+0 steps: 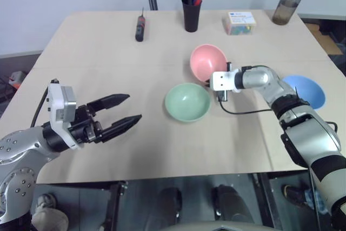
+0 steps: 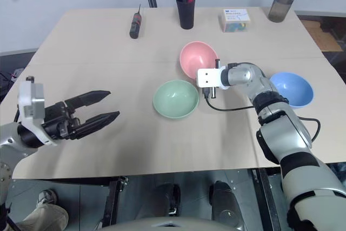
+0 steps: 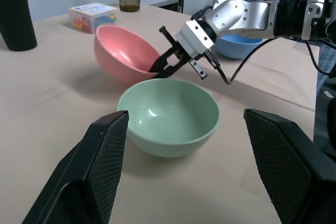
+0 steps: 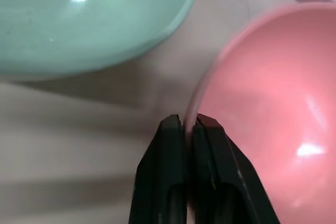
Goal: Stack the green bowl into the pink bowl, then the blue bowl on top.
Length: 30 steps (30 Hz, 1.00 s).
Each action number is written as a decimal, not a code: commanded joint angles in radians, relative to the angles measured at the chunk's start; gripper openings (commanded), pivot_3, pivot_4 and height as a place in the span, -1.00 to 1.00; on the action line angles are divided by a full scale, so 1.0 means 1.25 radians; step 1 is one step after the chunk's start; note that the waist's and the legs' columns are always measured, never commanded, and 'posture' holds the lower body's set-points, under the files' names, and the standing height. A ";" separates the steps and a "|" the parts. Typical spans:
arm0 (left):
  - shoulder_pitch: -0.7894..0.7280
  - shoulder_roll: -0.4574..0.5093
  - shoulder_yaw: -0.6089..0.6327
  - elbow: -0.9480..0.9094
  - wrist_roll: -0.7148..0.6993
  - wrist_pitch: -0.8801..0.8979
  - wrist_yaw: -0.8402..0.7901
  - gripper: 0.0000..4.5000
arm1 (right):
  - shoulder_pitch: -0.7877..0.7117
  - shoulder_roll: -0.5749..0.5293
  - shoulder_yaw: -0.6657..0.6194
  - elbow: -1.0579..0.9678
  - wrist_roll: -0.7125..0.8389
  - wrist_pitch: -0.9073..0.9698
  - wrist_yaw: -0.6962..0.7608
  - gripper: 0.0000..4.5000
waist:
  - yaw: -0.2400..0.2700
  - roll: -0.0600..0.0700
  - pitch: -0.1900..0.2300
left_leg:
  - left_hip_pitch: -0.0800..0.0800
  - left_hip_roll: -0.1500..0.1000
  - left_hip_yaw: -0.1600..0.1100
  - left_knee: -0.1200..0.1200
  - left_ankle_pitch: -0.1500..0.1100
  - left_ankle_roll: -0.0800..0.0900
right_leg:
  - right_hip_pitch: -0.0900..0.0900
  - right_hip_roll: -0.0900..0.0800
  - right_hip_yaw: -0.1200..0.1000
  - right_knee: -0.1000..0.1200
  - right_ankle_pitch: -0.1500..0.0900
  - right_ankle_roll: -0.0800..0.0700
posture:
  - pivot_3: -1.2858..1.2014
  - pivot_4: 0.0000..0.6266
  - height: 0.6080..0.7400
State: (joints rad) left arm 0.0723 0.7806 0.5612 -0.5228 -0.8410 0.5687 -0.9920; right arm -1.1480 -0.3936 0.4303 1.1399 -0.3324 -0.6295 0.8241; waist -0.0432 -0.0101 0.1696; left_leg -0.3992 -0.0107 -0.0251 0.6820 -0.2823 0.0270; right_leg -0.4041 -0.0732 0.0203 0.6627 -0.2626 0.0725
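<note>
My right hand (image 4: pixel 185 121) reaches across the tabletop (image 1: pixel 108 52), pinching the tilted pink bowl (image 1: pixel 207 62) by its near rim. My left hand (image 1: pixel 125 111) hovers level, fingers spread. Three bowls: pink, green bowl (image 1: pixel 187 101) just beside it, blue bowl (image 1: pixel 306 90) apart at right.

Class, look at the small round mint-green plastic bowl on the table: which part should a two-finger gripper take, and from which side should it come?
Probably the thin rim of the mint-green plastic bowl, one finger inside and one outside, since the smooth round body is likely too wide to span. It sits upright and apart from the tilted pink bowl. Coming from the robot's left looks best: that side is free, and the open left gripper already faces it.
</note>
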 commanded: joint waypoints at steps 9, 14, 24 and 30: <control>-0.056 -0.022 -0.053 0.092 0.062 -0.094 0.018 0.65 | 0.212 -0.137 -0.114 -0.860 0.416 0.521 0.305 -0.97 | 0.005 0.001 0.000 | -0.001 0.001 -0.001 -0.002 0.000 0.000 | -0.001 -0.001 -0.001 -0.001 0.000 0.000 | 0.03 -0.52 1.00; -0.097 -0.021 -0.093 0.118 0.068 -0.102 0.013 0.65 | 0.279 -0.104 -0.071 -1.035 0.410 0.748 0.238 -0.68 | 0.004 0.001 0.000 | -0.002 0.000 0.000 -0.002 0.000 0.000 | -0.003 -0.005 -0.001 0.001 0.000 -0.001 | 0.03 -0.52 1.00; -0.120 0.010 -0.102 0.114 0.059 -0.089 -0.016 0.65 | 0.304 -0.079 -0.114 -1.061 0.364 0.834 0.123 0.83 | 0.008 0.001 0.000 | -0.002 -0.002 -0.001 -0.002 0.000 0.000 | -0.003 -0.004 -0.002 0.001 0.000 -0.001 | 0.03 -0.52 1.00; -0.188 0.007 -0.164 0.108 0.040 -0.070 -0.032 0.65 | 0.438 -0.166 -0.347 -1.230 0.436 1.005 0.018 0.99 | 0.027 0.000 0.000 | -0.005 -0.002 -0.002 -0.002 0.000 0.000 | -0.004 -0.004 -0.004 0.000 0.000 -0.001 | 0.03 -0.52 1.00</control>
State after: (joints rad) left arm -0.1239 0.7863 0.3773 -0.3629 -0.7698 0.4792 -1.0245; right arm -0.6378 -0.5872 0.0985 -0.3083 0.1703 0.5670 0.8894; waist -0.0098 -0.0097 0.1696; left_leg -0.4056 -0.0135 -0.0290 0.6796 -0.2825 0.0274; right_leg -0.4086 -0.0781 0.0150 0.6622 -0.2630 0.0713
